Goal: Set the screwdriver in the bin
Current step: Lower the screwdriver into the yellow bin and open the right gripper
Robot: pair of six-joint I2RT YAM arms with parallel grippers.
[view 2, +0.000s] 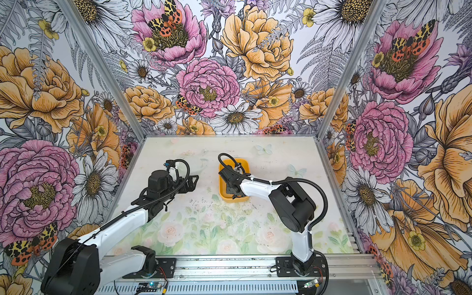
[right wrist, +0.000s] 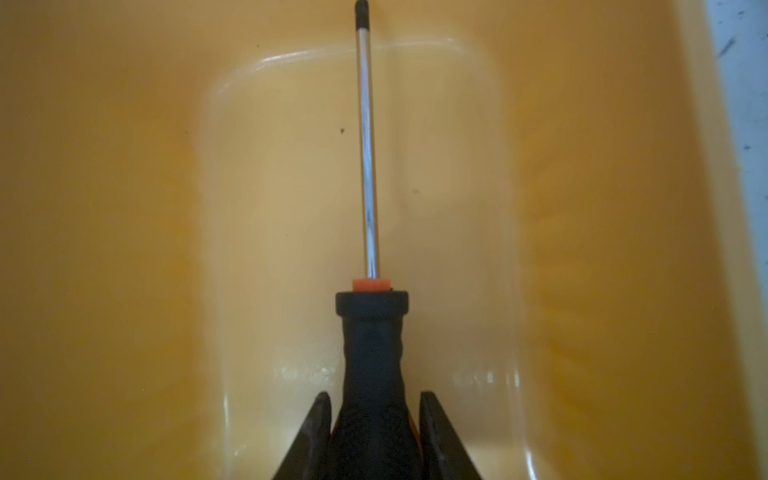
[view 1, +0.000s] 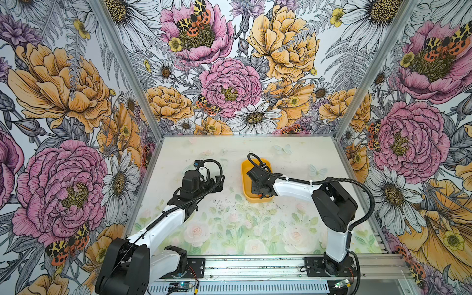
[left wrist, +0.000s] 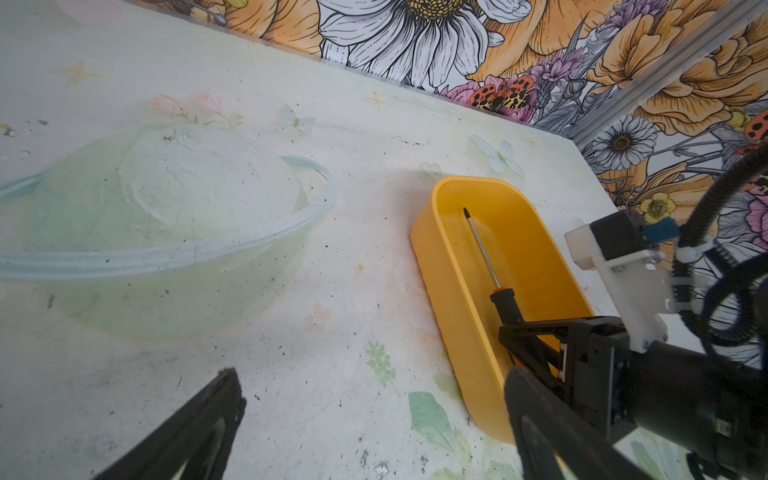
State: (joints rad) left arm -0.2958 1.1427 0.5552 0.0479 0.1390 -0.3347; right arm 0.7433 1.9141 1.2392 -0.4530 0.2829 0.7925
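The yellow-orange bin (view 1: 244,176) (view 2: 222,192) (left wrist: 449,291) sits lengthwise in the middle of the table. My right gripper (right wrist: 376,397) (left wrist: 515,328) is down inside it at its near end, shut on the black handle of the screwdriver (right wrist: 371,353) (left wrist: 482,249). The thin metal shaft points along the bin floor (right wrist: 249,208) toward the far end. In both top views the right wrist (view 1: 259,178) (view 2: 231,178) hides most of the tool. My left gripper (view 1: 217,182) (view 2: 192,181) (left wrist: 374,374) hovers open and holds nothing, left of the bin.
Floral walls with aluminium posts (view 1: 357,102) close in the table on three sides. A metal rail (view 1: 255,265) carrying both arm bases runs along the front edge. The table mat (view 1: 229,224) is a pale flower print with dark specks.
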